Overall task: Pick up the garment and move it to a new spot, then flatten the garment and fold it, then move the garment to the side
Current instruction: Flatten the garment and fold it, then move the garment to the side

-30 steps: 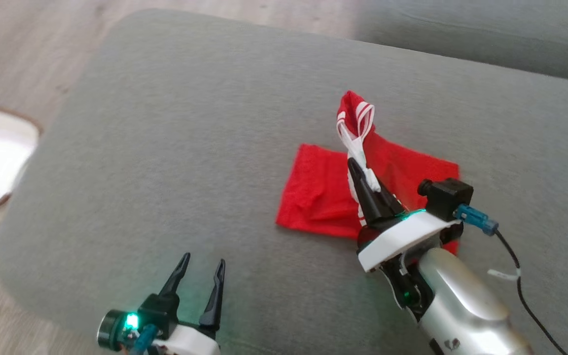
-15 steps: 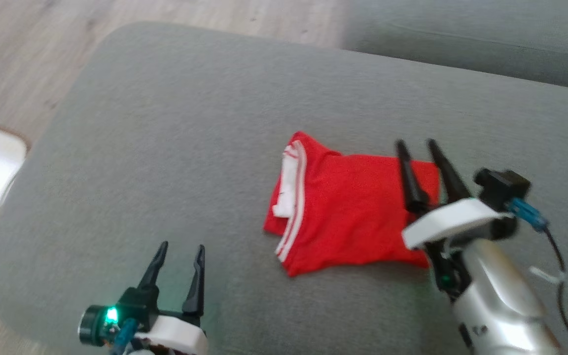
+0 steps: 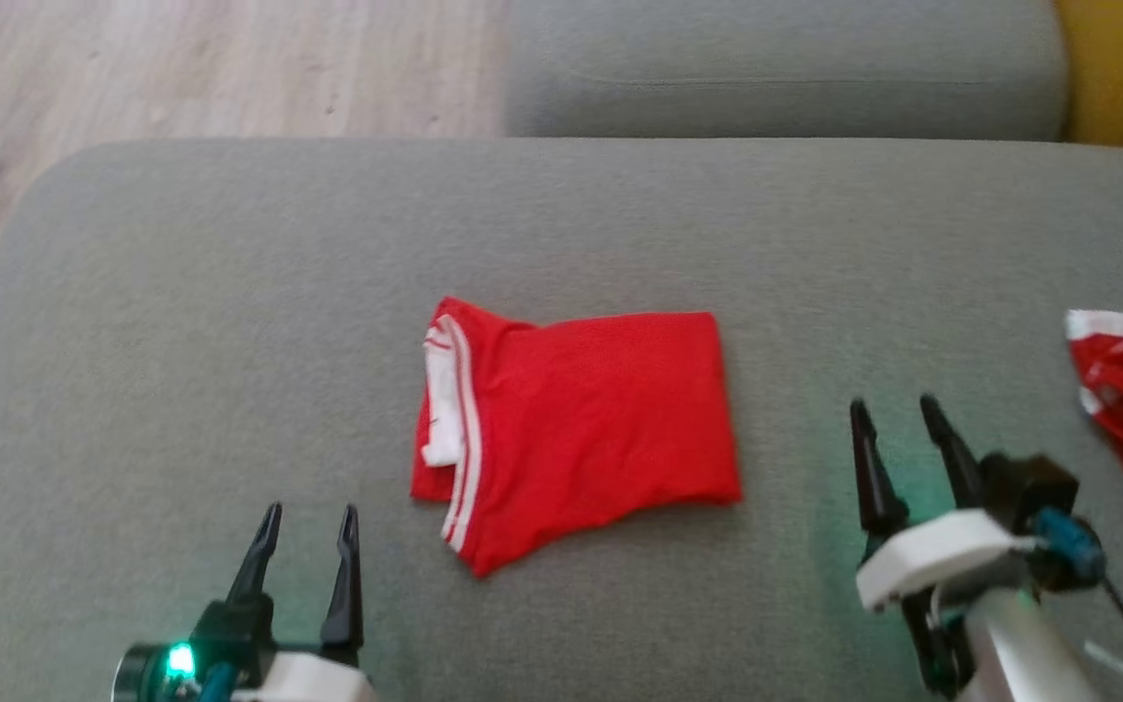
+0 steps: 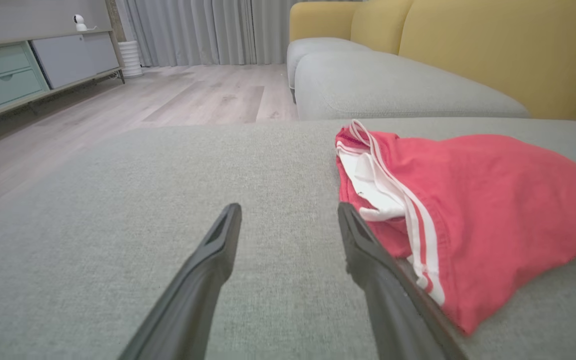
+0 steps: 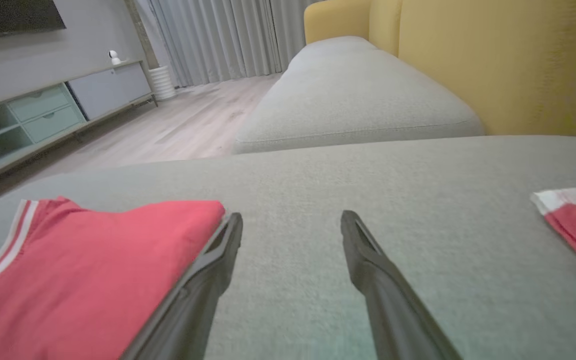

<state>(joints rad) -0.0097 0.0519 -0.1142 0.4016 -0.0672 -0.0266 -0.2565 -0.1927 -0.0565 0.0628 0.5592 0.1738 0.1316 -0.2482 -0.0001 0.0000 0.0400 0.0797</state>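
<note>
At the middle of the grey cushion point(image 3: 230, 292) lies the folded red garment point(image 3: 576, 429), its white-striped edge toward the cushion's left end. My left gripper point(image 3: 311, 509) and right gripper point(image 3: 893, 402) stand wide open and empty near the cushion's front. The garment looks light and limp, so I'd pinch through all layers at a folded edge, or it may unfold.

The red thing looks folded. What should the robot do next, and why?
Probably bring the right pincer to the nearest edge of the red garment and pinch it: the garment lies folded, that pincer is open, off it, and moving it aside remains.
</note>
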